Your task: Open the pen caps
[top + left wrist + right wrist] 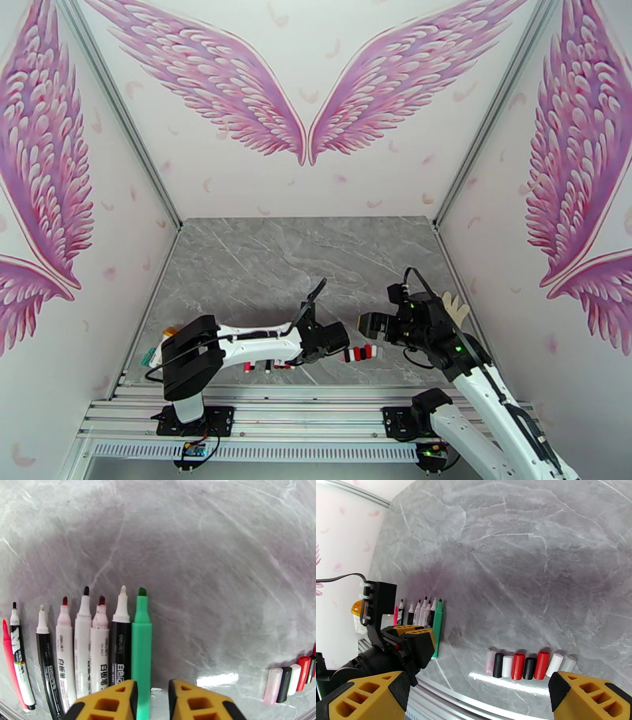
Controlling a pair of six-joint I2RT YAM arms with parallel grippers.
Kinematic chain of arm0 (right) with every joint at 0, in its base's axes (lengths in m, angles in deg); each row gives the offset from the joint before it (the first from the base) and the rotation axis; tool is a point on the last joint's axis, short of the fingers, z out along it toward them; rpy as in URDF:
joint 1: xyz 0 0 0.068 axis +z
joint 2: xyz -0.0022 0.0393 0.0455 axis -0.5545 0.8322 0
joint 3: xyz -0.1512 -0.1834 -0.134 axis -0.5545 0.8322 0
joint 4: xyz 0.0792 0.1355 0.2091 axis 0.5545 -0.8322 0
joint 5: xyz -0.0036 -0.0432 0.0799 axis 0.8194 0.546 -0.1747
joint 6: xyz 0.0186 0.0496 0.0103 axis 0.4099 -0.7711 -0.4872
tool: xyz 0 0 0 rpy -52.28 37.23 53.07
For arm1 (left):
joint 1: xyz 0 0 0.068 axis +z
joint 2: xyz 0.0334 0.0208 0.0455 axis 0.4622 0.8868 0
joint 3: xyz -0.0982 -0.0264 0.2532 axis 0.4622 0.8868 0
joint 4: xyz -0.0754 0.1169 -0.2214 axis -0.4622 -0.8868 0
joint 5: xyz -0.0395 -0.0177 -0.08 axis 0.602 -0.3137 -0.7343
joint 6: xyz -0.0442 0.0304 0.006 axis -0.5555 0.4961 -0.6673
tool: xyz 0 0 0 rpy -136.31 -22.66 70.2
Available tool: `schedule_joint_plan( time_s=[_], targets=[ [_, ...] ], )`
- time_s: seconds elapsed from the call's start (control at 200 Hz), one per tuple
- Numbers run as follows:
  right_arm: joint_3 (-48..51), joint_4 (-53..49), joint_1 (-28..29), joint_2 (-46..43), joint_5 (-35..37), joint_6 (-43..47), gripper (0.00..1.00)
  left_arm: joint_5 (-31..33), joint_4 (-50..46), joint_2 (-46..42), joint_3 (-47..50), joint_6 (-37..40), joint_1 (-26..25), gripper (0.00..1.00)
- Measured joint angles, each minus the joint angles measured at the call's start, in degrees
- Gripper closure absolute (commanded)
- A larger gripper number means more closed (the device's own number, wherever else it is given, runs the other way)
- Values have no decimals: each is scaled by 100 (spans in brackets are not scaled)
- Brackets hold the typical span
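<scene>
Though stubby — glossy cylindrical pen caps

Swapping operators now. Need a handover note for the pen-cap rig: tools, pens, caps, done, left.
Left tool: open, empty, low over the table, right beside the rear end of the green pen.
Right tool: wide open, empty, above the caps.
pens: eight side by side in a row at the near left, tips bare.
caps: eight in their own row to the right of the pens, all off.
Done: every pen in view is uncapped.
Left: probably nothing; confirm the count, then pull both arms back.
</scene>
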Motion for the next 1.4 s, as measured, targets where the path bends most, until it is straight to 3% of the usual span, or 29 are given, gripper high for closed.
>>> schedule_joint_plan(
  time_s=[0.095,0.25,0.31,0.485,0.685,0.904,1.134,1.399],
  targets=[
    [0,13,0,9,-7,81,1,22,13,-210,0,129,31,54],
    [0,116,0,9,-24,129,1,94,111,-844,15,570,205,13],
    [-11,173,0,9,-26,144,1,129,251,-1248,98,728,367,2],
    [-205,299,0,37,79,197,1,144,739,-2509,625,1399,1104,1],
    [-490,540,0,313,599,269,1,-74,1438,-3469,1464,2485,2304,1],
    [-546,1075,0,780,1145,433,1,-424,2229,-3985,2153,3580,3862,1],
    [-345,2002,0,874,1902,732,1,-490,3285,-4430,3069,4465,5071,1],
    [-267,2542,0,1266,2542,1182,1,-564,4433,-4439,3792,5375,5882,1]
  ],
)
